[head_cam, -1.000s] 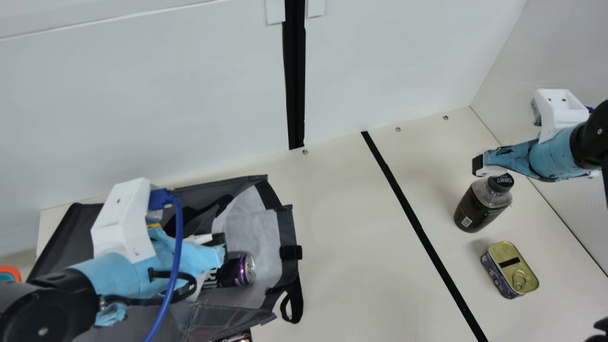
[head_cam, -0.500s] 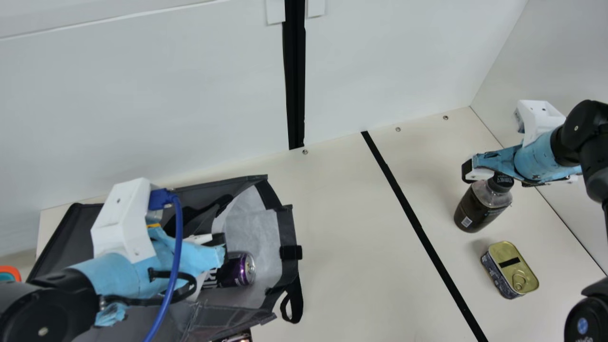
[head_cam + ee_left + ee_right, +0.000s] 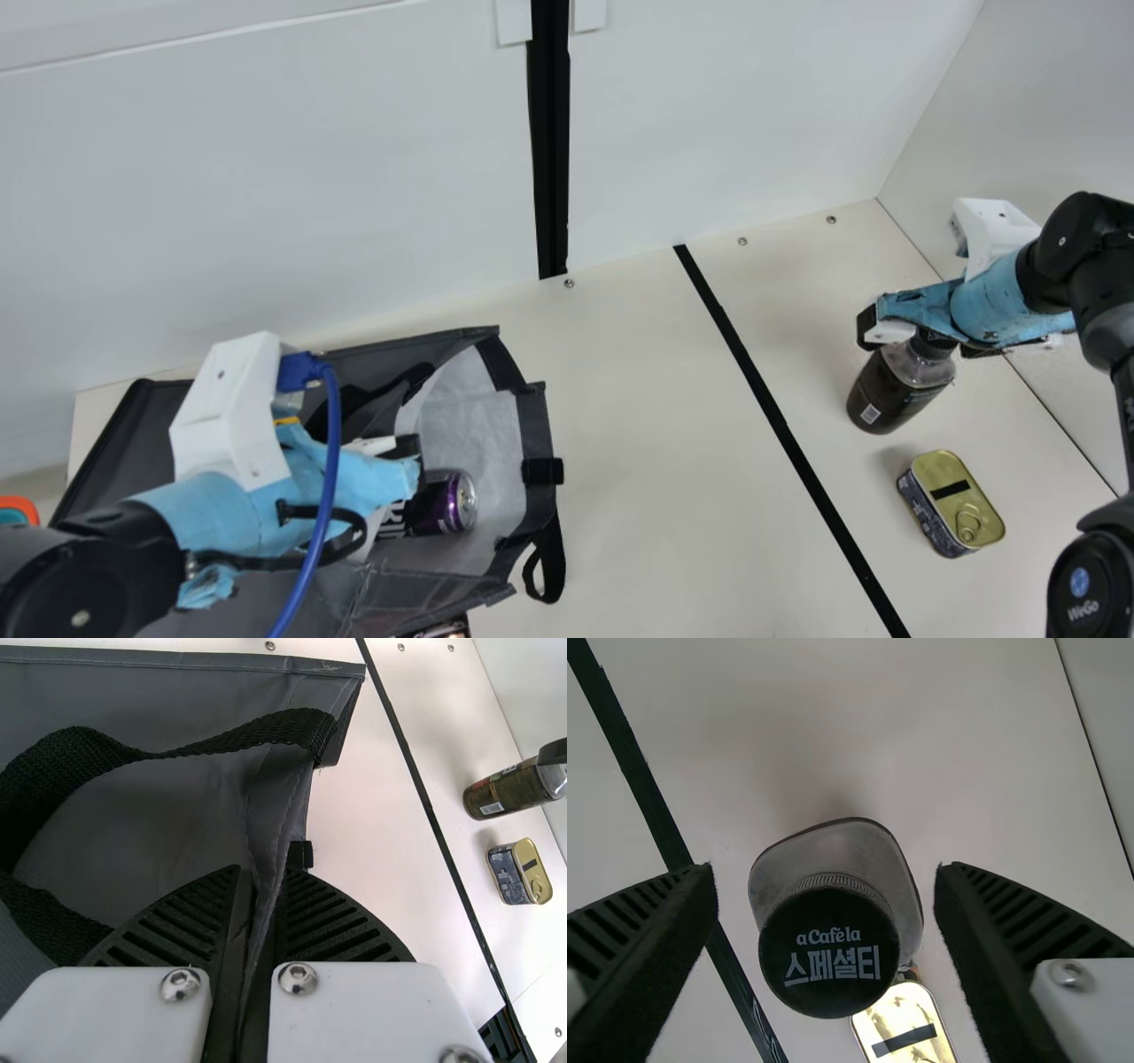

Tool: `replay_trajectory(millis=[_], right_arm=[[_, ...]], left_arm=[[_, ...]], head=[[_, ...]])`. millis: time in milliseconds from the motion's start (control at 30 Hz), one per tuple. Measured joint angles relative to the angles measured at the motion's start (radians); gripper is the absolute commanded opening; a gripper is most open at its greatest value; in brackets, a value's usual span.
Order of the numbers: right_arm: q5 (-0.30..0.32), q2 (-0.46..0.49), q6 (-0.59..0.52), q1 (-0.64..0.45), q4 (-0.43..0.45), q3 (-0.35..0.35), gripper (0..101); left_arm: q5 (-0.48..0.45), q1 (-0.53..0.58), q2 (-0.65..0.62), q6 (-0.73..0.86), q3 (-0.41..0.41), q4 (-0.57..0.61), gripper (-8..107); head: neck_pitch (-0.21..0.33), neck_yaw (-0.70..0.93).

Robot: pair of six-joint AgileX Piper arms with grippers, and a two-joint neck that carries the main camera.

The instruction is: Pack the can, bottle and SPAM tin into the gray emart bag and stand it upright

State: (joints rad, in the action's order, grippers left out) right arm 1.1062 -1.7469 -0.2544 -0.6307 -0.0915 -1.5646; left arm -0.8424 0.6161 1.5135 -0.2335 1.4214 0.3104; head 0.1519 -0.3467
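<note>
With the left gripper [image 3: 257, 881] clenching the bag [image 3: 133, 824] in its jaws, the right gripper [image 3: 824, 875] — jaws released — should sink evenly astride the bottle [image 3: 890, 394] before squeezing.

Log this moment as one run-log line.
left claw: shut on edge of bag | right claw: open at bottle cap | can: lying in bag | bottle: upright on table | SPAM tin: on table, outside bag

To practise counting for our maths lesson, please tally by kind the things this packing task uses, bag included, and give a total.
Purple can: 1
Dark bottle: 1
Flat tin: 1
Gray bag: 1
Total: 4
</note>
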Motion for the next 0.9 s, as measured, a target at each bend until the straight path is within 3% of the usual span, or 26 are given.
replay_trajectory(millis=[267, 900], right_arm=[[0.01, 0.001, -0.013, -0.003, -0.006, -0.013, 1], [0.045, 0.071, -0.095, -0.014, -0.061, -0.042, 0]], left_arm=[[0.0, 0.0, 0.0, 0.0, 0.0, 0.0, -8], [0.0, 0.0, 0.0, 0.0, 0.0, 0.0, -8]], head=[[0.0, 0.0], [0.0, -0.002]])
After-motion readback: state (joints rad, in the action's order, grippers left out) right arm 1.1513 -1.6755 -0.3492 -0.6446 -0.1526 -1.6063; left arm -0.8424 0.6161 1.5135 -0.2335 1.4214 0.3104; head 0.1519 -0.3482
